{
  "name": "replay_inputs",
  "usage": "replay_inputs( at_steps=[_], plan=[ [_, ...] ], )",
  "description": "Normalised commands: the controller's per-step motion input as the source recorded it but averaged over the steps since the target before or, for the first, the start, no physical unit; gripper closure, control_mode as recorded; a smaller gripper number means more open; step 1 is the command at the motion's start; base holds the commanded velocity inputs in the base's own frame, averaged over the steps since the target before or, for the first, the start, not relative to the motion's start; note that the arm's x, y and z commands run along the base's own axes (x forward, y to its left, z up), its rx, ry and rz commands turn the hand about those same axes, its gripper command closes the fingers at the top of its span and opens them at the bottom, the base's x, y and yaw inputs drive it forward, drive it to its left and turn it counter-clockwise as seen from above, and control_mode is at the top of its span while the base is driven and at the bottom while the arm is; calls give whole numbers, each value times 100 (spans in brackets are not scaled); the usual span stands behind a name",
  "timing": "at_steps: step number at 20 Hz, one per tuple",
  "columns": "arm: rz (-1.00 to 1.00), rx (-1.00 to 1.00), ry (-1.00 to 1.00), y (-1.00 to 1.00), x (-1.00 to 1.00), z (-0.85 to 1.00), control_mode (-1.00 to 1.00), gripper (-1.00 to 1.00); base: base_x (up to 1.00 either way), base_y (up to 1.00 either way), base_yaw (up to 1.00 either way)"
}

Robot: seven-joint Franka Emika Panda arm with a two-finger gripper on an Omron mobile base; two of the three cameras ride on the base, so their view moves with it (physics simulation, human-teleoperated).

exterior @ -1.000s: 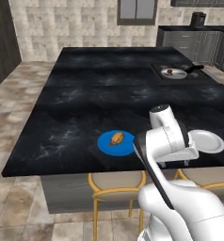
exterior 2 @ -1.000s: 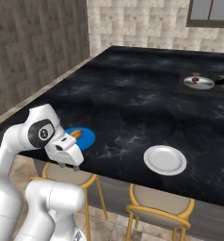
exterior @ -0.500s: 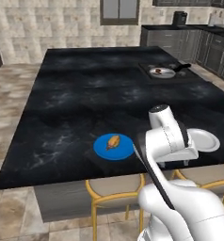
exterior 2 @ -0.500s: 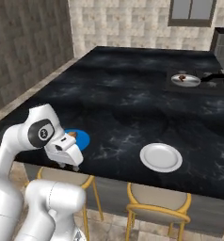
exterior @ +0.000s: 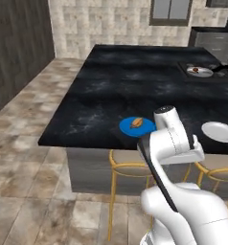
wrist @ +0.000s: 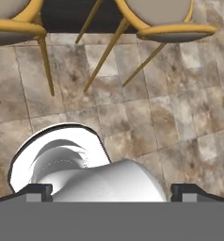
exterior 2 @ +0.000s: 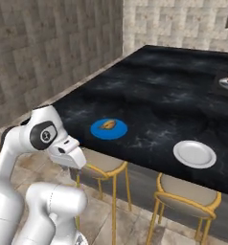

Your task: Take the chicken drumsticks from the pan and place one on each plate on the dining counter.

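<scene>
Black marble dining counter point(exterior: 135, 81) ahead of and above the hand, stone-tile floor beneath. Gripper point(wrist: 111, 192) tucked low against the robot's own body, pointed down at the floor by the stools point(wrist: 170, 19), tips set wide apart at the two lower corners of the hand view, nothing between them. One drumstick point(exterior: 137, 123) already lying on the blue plate point(exterior: 137, 127) near the counter's front edge, just forward of the hand. White plate point(exterior: 220, 131) bare, off to the right along the same edge. Remaining drumstick point(exterior: 196, 71) in the pan point(exterior: 200, 72) at the far right corner, well apart from the hand; long axis too small to tell. Probably a long reach or a drive round the counter needed; counter top between open, stools crowding the near side.
</scene>
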Motion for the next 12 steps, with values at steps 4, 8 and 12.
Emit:
replay_inputs(
  at_steps=[4, 8, 12],
  plan=[
    [0, 0, 0, 0, 0, 0, 100, -100, -70, -44, 29],
    [0, 0, 0, 0, 0, 0, 100, -100, -55, -98, 0],
    [0, 0, 0, 0, 0, 0, 100, -100, -59, -100, 0]
  ],
)
